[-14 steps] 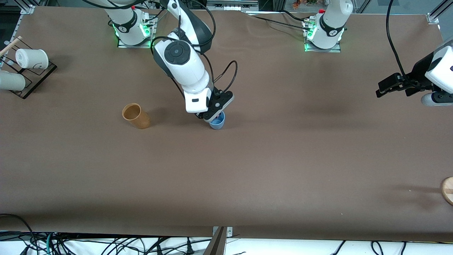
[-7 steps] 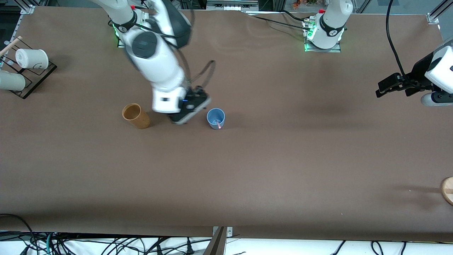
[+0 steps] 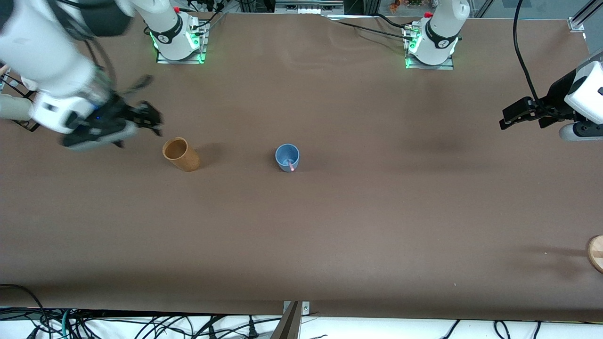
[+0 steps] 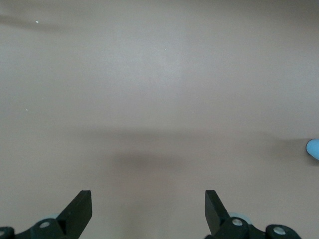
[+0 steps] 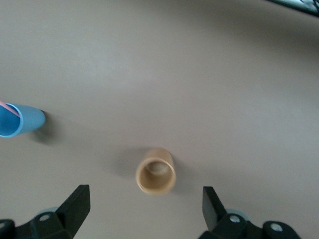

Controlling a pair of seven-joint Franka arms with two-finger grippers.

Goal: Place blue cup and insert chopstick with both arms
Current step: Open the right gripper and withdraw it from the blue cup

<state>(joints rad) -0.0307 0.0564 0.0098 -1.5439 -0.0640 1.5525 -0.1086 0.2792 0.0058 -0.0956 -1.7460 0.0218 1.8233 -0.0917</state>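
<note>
The blue cup stands upright mid-table with the pink chopstick leaning inside it. Nothing holds either one. My right gripper is open and empty, in the air over the table beside the tan cup, well away from the blue cup toward the right arm's end. Its wrist view shows the open gripper, the blue cup and the chopstick at the edge. My left gripper waits open and empty over the left arm's end of the table. It shows open over bare mat, with the blue cup's edge just visible.
A tan cup stands beside the blue cup toward the right arm's end, and shows in the right wrist view. A black rack with white cups sits at that end. A round wooden piece lies at the other end's edge.
My right gripper let go of the chopstick in the blue cup, rose, and swung away past the tan cup toward the right arm's end. The left arm has not moved.
</note>
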